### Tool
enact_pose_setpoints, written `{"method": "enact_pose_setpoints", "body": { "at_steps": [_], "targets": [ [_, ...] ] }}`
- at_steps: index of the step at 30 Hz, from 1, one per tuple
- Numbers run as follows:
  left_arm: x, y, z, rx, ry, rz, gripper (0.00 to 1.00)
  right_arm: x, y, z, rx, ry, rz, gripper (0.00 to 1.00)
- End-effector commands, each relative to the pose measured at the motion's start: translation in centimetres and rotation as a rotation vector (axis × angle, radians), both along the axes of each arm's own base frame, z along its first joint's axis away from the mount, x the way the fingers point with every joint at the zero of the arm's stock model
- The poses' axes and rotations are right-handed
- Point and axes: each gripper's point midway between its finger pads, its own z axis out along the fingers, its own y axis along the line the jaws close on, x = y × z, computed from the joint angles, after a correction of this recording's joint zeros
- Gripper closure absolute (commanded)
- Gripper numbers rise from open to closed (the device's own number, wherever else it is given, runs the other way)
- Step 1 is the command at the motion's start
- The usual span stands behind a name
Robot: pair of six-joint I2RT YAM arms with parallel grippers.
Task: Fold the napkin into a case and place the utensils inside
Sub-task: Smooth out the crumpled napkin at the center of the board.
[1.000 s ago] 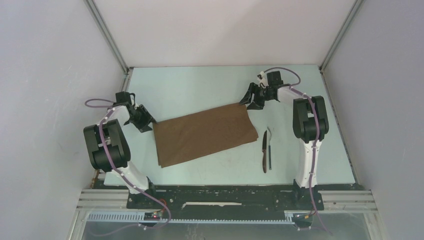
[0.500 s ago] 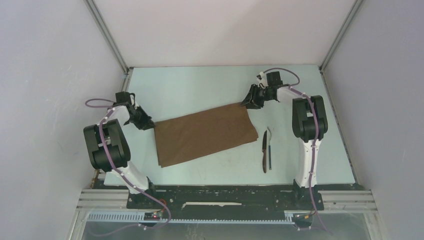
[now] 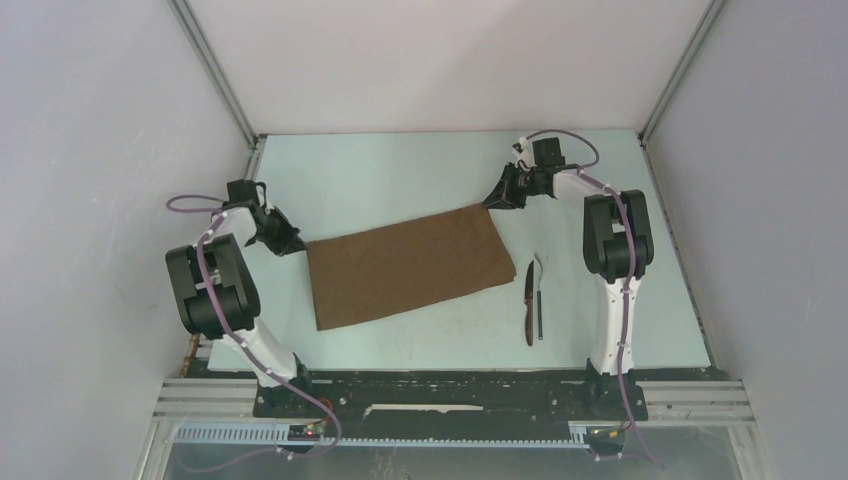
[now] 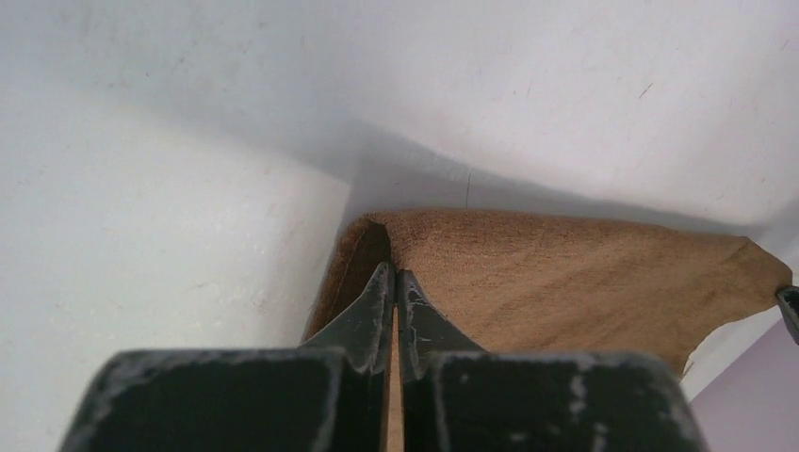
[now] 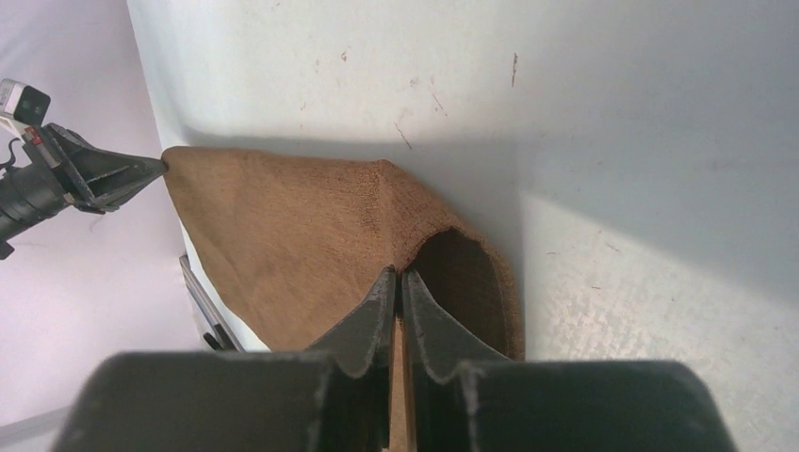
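While the table (image 3: 400, 170) carries the napkin (image 3: 410, 265) flat at its middle, left gripper (image 3: 295, 245) and right gripper (image 3: 493, 201) each clamp a far corner; the napkin is already folded in two, and its far edge is being pulled straight. Next, both corners should be pulled taut at the far side and then let go. The utensils (image 3: 532, 300) lie just right of the napkin.

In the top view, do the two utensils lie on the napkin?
No, the utensils lie on the bare table, apart from the napkin, to its right.
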Motion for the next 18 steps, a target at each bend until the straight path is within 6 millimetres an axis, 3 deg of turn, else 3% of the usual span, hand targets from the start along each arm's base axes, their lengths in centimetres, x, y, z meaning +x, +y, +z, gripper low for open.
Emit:
{"method": "enact_pose_setpoints", "body": {
  "at_steps": [1, 9, 18],
  "targets": [
    [1.6, 0.4, 0.7, -0.024, -0.041, 0.024, 1.00, 1.4, 0.1, 0.9, 0.022, -0.030, -0.011, 0.92],
    [1.8, 0.7, 0.6, -0.035, -0.044, 0.034, 1.00, 1.8, -0.3, 0.2, 0.018, -0.015, -0.032, 1.00],
    [1.7, 1.8, 0.1, -0.060, -0.033, 0.071, 1.00, 2.2, -0.4, 0.3, 0.027, -0.021, -0.041, 1.00]
  ]
}}
